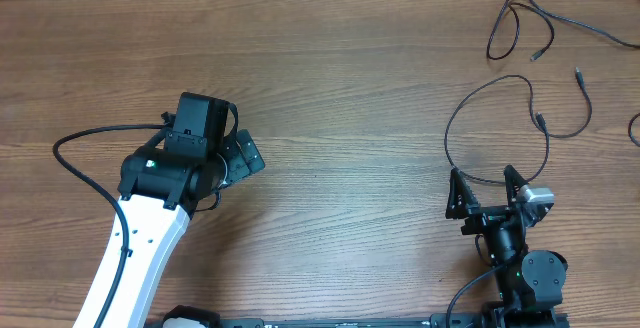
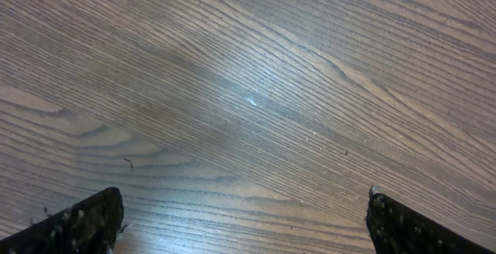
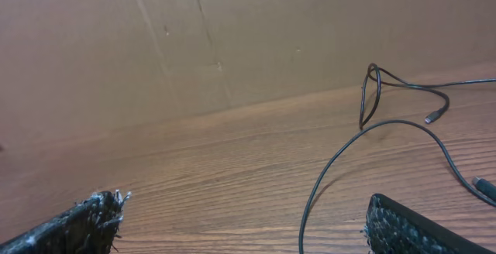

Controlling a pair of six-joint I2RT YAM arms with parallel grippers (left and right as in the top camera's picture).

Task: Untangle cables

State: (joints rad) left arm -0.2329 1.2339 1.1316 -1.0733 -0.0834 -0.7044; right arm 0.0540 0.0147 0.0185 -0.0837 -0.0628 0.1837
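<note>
Thin black cables lie at the right of the wooden table. One cable forms a wide loop just beyond my right gripper, with a plug tip inside the loop. A second cable lies twisted at the far right, by the back edge. My right gripper is open and empty. In the right wrist view the near cable curves down between the jaws, close to the right finger, and the second cable lies farther off. My left gripper is open and empty, and its wrist view shows only bare wood.
A short piece of another black cable shows at the right edge. A brown cardboard wall stands along the back of the table. The left arm's own thick black wire loops out to the left.
</note>
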